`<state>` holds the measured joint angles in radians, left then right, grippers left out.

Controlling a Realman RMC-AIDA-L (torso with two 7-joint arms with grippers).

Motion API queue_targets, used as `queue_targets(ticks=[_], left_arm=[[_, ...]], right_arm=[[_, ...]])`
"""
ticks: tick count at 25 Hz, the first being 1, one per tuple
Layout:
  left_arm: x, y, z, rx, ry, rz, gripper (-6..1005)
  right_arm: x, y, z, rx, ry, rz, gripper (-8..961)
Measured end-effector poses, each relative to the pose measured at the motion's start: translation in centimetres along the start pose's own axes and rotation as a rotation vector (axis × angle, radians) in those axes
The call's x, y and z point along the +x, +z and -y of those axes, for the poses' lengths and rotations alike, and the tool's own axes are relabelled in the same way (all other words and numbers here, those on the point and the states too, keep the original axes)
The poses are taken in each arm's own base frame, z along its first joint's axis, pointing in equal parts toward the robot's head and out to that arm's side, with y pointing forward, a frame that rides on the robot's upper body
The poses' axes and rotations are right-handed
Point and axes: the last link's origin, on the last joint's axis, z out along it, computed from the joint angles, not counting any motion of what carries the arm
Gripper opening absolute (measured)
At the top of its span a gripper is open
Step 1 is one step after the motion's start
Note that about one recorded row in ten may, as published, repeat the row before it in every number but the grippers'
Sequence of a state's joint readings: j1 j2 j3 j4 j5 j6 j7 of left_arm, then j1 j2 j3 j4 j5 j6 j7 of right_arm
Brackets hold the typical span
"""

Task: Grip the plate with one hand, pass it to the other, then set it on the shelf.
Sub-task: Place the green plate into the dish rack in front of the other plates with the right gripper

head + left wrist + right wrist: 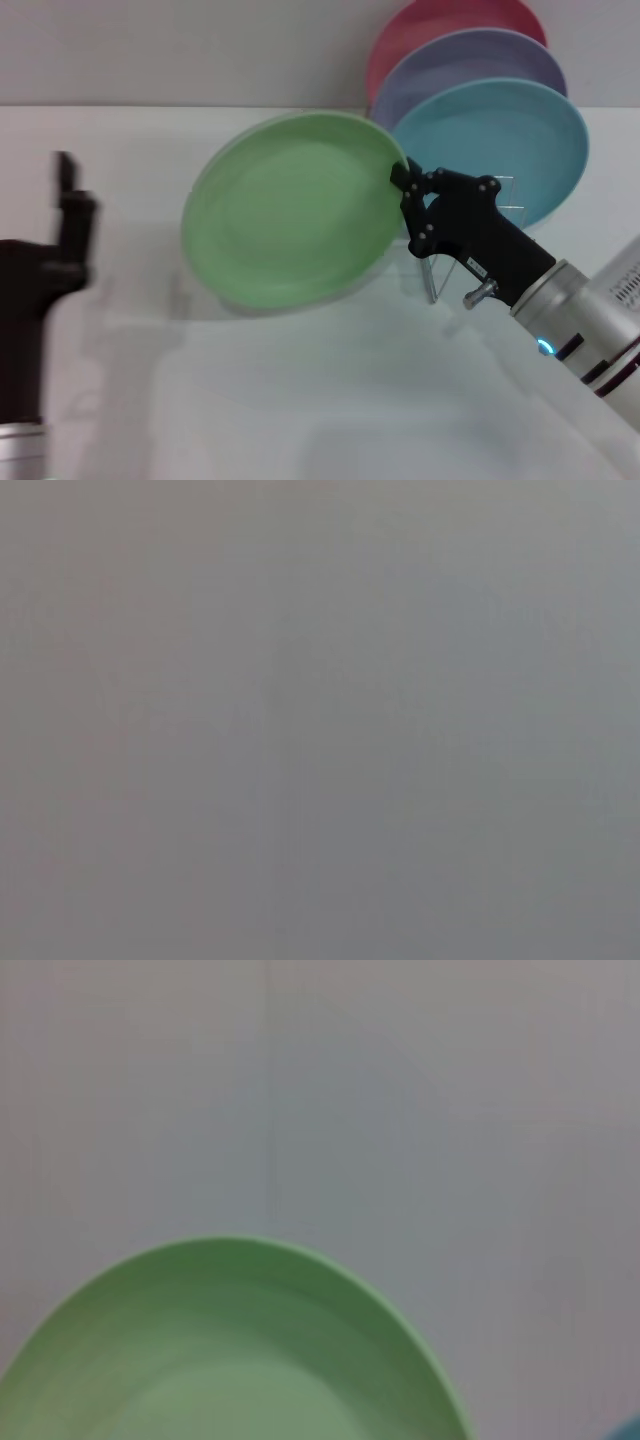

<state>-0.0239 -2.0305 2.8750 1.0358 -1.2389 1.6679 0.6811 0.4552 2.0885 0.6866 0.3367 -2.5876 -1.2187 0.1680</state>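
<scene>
The light green plate [290, 210] hangs tilted above the white table, a little left of the rack. My right gripper [401, 177] is shut on the plate's right rim. The right wrist view shows the plate [230, 1360] filling the lower part against a grey wall. The shelf [470, 235] is a thin wire rack at the back right, partly hidden behind my right arm. My left gripper [68, 195] stands at the far left, away from the plate, pointing up. The left wrist view shows only plain grey.
Three plates stand upright in the rack: a turquoise-blue plate [510, 140] in front, a lavender plate [470, 65] behind it, and a pink plate [440, 25] at the back. The white table [300, 400] stretches in front.
</scene>
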Motion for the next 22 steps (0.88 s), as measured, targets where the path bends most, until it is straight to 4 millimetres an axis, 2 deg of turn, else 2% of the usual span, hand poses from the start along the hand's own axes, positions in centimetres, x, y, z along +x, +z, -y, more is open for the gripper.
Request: queue_targets(ticks=[1, 3, 4, 5, 6, 7, 9, 10, 11, 14, 15, 20, 22], left_arm=[[0.0, 0.0, 0.0, 0.000, 0.000, 0.000, 620], [0.2, -0.4, 3.0, 0.039, -0.125, -0.093, 684], [0.2, -0.5, 3.8, 0.045, -0.151, -0.113, 717], [0.1, -0.5, 4.0, 0.047, -0.158, -0.117, 749], [0.1, -0.5, 4.0, 0.047, -0.158, -0.117, 781], [-0.2, -0.4, 5.0, 0.054, -0.192, -0.129, 813], [-1.4, -0.2, 6.8, 0.046, -0.279, -0.133, 813], [-1.6, -0.1, 7.1, 0.041, -0.289, -0.132, 813], [-1.6, -0.1, 7.1, 0.041, -0.289, -0.132, 813], [-2.2, 0.7, 7.7, 0.009, -0.333, -0.138, 813], [-2.2, 0.9, 7.6, 0.001, -0.335, -0.141, 813], [-2.2, 1.5, 7.2, -0.024, -0.341, -0.151, 813], [-2.2, 1.5, 7.2, -0.024, -0.341, -0.151, 813]], right_arm=[[0.0, 0.0, 0.0, 0.000, 0.000, 0.000, 18], [-0.8, -0.5, -0.2, 0.019, -0.024, 0.063, 18], [-1.2, -0.8, -0.2, 0.032, -0.032, 0.091, 18], [-1.9, -1.7, -0.1, 0.071, -0.050, 0.142, 18], [-1.9, -1.7, -0.1, 0.071, -0.050, 0.142, 18], [-2.2, -2.3, 0.1, 0.099, -0.068, 0.173, 18], [-2.7, -3.9, 0.4, 0.160, -0.096, 0.220, 19], [-3.1, -5.5, 0.8, 0.220, -0.115, 0.259, 19], [-3.1, -5.5, 0.8, 0.220, -0.115, 0.259, 19], [-3.3, -7.7, 1.5, 0.294, -0.138, 0.287, 19], [-3.3, -9.1, 2.2, 0.326, -0.167, 0.292, 19], [-3.1, -10.9, 3.1, 0.359, -0.236, 0.279, 18], [-3.0, -11.1, 3.3, 0.363, -0.251, 0.274, 18]])
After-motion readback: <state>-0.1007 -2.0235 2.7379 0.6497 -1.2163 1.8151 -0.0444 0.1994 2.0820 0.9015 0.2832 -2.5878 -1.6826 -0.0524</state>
